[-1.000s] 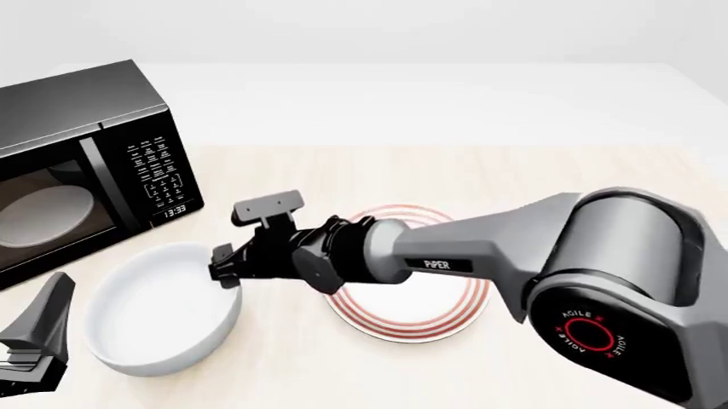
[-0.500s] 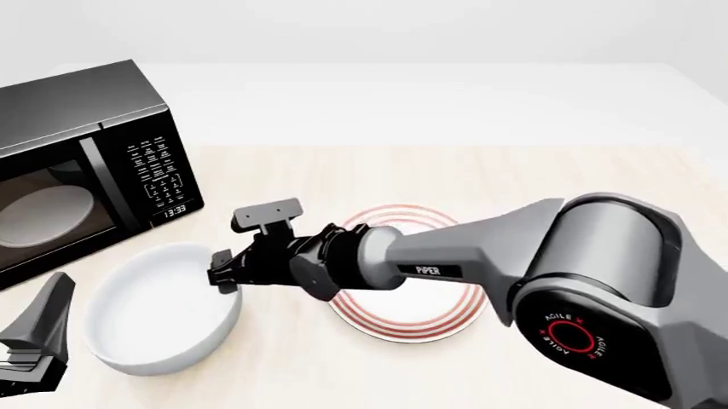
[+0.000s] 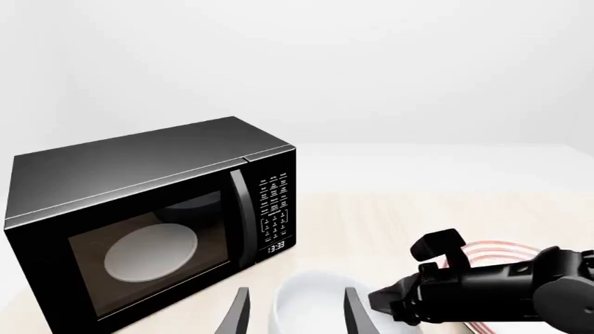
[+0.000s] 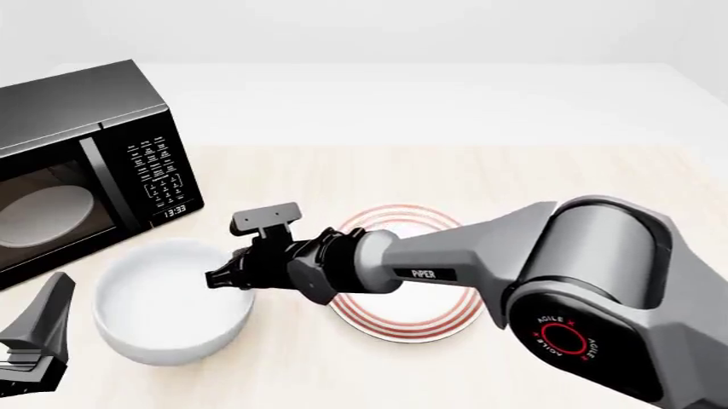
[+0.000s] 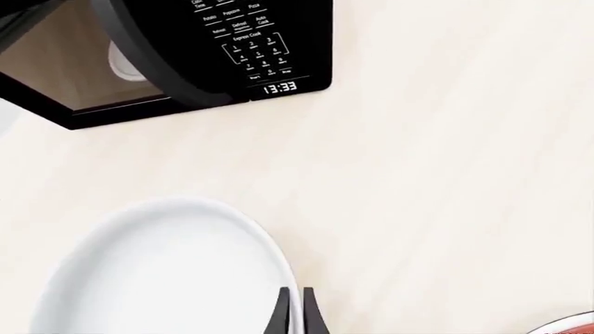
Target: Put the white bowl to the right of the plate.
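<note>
The white bowl (image 4: 159, 308) sits at the front left of the table, left of the red-ringed plate (image 4: 393, 319). My right arm crosses over the plate, hiding much of it. The right gripper (image 4: 223, 279) is at the bowl's right rim, and in the right wrist view its fingers (image 5: 295, 313) are pinched on that rim beside the bowl (image 5: 158, 278). My left gripper (image 4: 34, 341) rests low at the front left, clear of the bowl. In the left wrist view the left gripper (image 3: 295, 316) stands open, with the bowl (image 3: 311, 303) beyond its fingers.
A black microwave (image 4: 80, 162) stands at the back left, close behind the bowl, with a pale turntable disc (image 4: 46, 213) inside. It also fills part of the left wrist view as the microwave (image 3: 149, 223). Bare light wood table (image 4: 592, 179) lies right of the plate.
My right gripper has dipped slightly at the bowl's rim. The bowl has shifted a little to the right and looks slightly raised. The left arm has not moved.
</note>
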`<state>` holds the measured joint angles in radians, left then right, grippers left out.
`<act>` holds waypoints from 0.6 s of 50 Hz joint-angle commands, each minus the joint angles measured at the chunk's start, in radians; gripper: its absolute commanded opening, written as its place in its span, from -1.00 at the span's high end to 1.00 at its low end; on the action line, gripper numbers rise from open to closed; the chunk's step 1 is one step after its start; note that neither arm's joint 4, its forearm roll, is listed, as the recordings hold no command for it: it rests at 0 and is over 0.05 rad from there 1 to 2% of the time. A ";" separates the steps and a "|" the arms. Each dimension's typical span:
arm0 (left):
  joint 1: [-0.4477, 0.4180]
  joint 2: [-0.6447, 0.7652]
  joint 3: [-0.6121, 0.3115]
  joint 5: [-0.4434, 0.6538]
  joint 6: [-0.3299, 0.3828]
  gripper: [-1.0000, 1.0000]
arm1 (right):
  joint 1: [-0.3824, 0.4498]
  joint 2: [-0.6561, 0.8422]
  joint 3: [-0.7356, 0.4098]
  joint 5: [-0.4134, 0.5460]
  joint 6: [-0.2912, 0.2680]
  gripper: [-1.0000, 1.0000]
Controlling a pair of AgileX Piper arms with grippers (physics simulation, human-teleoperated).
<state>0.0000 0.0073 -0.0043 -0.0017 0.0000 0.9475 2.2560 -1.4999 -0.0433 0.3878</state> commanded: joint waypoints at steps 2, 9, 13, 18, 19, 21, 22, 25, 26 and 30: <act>0.000 0.000 0.000 0.000 0.000 -1.00 | -0.004 -0.017 0.025 0.003 -0.015 1.00; 0.000 0.000 0.000 0.000 0.000 -1.00 | -0.021 -0.095 0.065 0.007 -0.049 1.00; 0.000 0.000 0.000 0.000 0.000 -1.00 | -0.035 -0.173 0.107 0.011 -0.074 1.00; 0.000 0.000 0.000 0.000 0.000 -1.00 | -0.042 -0.244 0.148 0.010 -0.099 1.00; 0.000 0.000 0.000 0.000 0.000 -1.00 | -0.043 -0.255 0.154 0.010 -0.105 1.00; 0.000 0.000 0.000 0.000 0.000 -1.00 | -0.043 -0.285 0.171 0.010 -0.118 1.00; 0.000 0.000 0.000 0.000 0.000 -1.00 | -0.045 -0.296 0.177 0.011 -0.123 1.00; 0.000 0.000 0.000 0.000 0.000 -1.00 | -0.056 -0.346 0.210 0.009 -0.136 1.00; 0.000 0.000 0.000 0.000 0.000 -1.00 | -0.058 -0.357 0.218 0.008 -0.140 1.00; 0.000 0.000 0.000 0.000 0.000 -1.00 | -0.071 -0.412 0.260 0.004 -0.156 1.00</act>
<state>0.0000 0.0073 -0.0043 -0.0017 0.0000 0.9002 1.9774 -1.3189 -0.0338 0.2694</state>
